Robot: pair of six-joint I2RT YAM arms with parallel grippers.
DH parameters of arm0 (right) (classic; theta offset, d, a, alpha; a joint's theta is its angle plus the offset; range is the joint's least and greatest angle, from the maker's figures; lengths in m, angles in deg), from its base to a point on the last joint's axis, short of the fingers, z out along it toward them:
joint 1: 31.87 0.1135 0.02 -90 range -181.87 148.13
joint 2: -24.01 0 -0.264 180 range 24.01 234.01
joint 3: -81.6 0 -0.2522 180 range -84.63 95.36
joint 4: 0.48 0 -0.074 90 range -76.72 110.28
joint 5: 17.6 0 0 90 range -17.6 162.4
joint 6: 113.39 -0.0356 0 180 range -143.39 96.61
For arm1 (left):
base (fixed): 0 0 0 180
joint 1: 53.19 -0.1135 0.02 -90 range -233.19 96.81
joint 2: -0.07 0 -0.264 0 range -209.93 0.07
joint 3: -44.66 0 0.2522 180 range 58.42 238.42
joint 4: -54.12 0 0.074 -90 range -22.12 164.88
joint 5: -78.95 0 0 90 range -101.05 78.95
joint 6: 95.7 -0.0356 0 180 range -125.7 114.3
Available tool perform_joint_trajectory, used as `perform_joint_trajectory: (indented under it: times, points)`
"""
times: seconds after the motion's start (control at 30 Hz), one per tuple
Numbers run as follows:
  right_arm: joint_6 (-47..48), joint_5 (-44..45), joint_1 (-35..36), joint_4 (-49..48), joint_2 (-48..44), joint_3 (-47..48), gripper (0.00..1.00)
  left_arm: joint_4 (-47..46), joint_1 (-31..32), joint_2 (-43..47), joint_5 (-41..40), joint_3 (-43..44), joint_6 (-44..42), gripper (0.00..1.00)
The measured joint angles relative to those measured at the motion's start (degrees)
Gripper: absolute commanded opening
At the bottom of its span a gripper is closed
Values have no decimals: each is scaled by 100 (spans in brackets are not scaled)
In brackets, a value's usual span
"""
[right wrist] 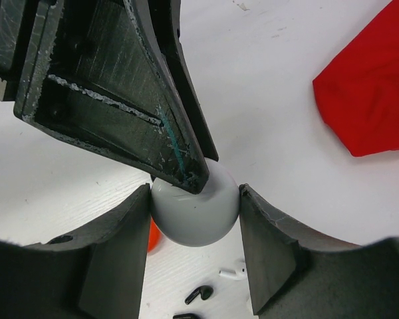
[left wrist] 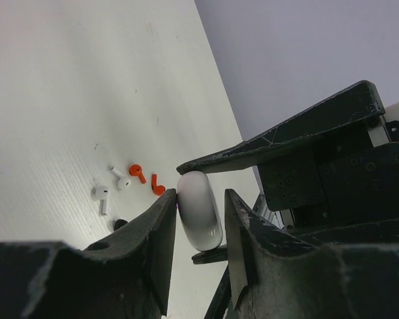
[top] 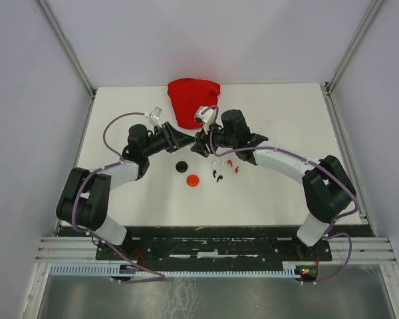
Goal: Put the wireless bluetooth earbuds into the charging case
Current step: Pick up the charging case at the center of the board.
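Hanging clear of the table, the round glossy white plastic charging case [right wrist: 193, 222] is clamped rim to rim in the right pincer [right wrist: 194, 199]. The left pincer [left wrist: 199, 196] meets it head-on, with its fingers closing on the two flat faces. Tiny stemmed plastic wireless bluetooth earbuds [top: 221, 161] lie loose below the pincers, a white pair [left wrist: 101, 194], a red pair [left wrist: 137, 171] and black ones [top: 215, 174], all close together. Flat matte white table [top: 286, 193], pale grey walls [top: 26, 100]. A round black disc case [top: 181, 166] and a round red disc case [top: 193, 180] sit below the left pincer, beside the earbuds. A crumpled red cloth [top: 194, 100] lies beyond both pincers. In the right wrist view, left pincer fingers cover the top of the charging case.
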Motion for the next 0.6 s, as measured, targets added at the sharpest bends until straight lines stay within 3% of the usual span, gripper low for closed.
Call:
perform_joint_trajectory:
  times: [0.43,0.6]
  points:
    - [2,-20,-15,20,-42,-7,28,-22,24,-15,0,0,33,28]
    - [2,-20,-20,24,-44,-7,30,-31,28,-15,-4,0,44,5]
